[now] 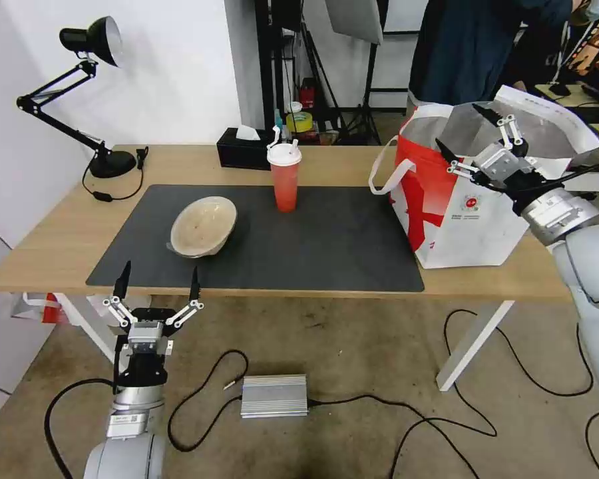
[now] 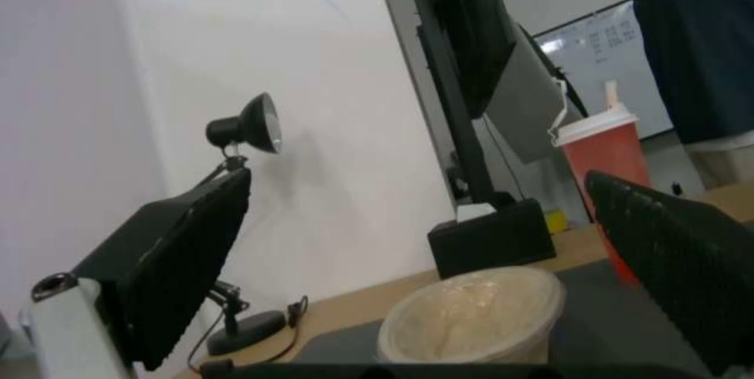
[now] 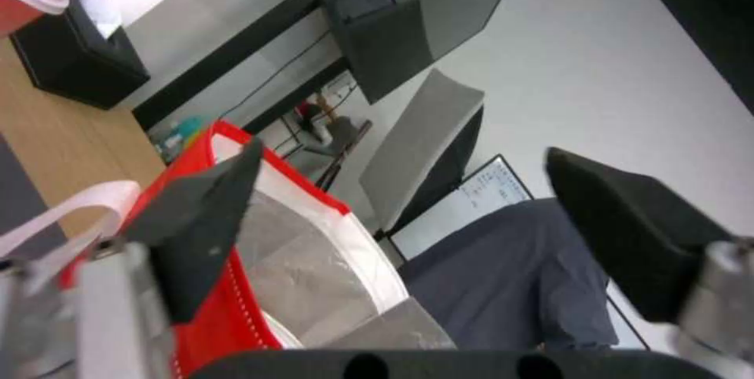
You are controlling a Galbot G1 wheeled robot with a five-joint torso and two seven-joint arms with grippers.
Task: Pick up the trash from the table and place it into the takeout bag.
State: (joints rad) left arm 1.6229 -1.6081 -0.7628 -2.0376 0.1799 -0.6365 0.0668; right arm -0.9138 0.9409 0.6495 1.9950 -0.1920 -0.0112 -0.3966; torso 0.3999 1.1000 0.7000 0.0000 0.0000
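Beige bowl (image 1: 203,226) tilted on the dark mat (image 1: 326,246), just ahead of the left gripper (image 1: 158,281), which sits at the table's (image 1: 60,246) near edge with its jaws spread wide, nothing between them. In the left wrist view the bowl (image 2: 471,315) sits between the two fingers (image 2: 181,261), not touching either. Red drink cup (image 1: 285,178) with white lid upright on the mat, farther out and to the right of that gripper. Takeout bag (image 1: 466,213) stands on the table's right end, mouth open, foil lining visible. Right gripper (image 1: 472,136) hovers over the bag's opening, jaws apart, empty. Beyond the cup: black tissue box (image 1: 244,150). Desk lamp (image 1: 90,40) far-left of the left gripper.
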